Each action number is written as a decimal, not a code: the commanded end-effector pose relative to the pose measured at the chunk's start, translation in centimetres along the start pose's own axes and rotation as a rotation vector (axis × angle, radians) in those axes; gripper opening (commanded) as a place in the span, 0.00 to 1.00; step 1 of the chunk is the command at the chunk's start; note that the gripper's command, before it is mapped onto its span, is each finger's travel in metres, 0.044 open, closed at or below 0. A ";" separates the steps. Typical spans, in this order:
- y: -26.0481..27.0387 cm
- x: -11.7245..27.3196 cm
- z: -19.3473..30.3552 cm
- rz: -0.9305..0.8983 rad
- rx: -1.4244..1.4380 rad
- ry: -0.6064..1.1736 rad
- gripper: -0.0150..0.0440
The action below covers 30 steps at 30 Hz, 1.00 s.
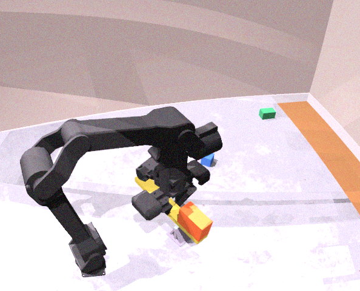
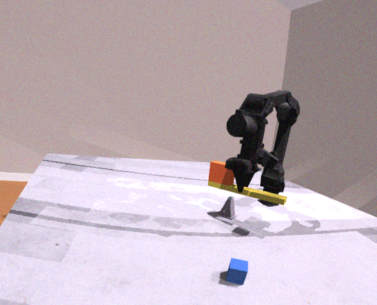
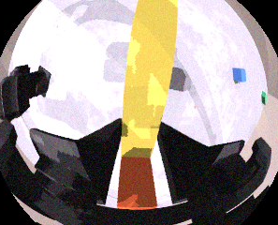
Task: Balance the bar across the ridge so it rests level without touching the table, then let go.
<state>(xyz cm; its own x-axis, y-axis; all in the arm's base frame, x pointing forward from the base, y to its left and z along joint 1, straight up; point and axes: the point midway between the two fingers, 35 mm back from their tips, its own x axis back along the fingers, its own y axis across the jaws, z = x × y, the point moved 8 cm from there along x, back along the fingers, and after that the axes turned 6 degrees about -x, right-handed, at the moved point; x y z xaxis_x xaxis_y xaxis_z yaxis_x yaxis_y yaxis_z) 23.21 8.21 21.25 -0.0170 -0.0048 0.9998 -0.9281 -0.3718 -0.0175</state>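
Note:
The yellow bar carries an orange block on top at one end. My gripper is shut on the bar, just beside the block, and holds it in the air. The bar's long plain part reaches away from the block. The small grey ridge stands upright on the table, lower than the bar. A gap shows between them in the exterior view. The ridge cannot be made out in the wrist view.
A blue cube lies on the table away from the ridge. A green block lies far off near the table's back right corner. The arm's base stands to one side of the ridge.

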 end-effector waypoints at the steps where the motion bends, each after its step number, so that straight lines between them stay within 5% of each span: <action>1: 0.1 -0.5 0.0 0.005 0.006 -0.001 0.25; 30: 0.3 -1.7 0.0 0.005 0.007 -0.001 0.25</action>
<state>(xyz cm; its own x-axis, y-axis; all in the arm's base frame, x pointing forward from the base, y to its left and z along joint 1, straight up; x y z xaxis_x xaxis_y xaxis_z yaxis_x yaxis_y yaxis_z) 22.98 8.07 19.54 -0.0169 -0.0048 0.9998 -0.9274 -0.3738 -0.0175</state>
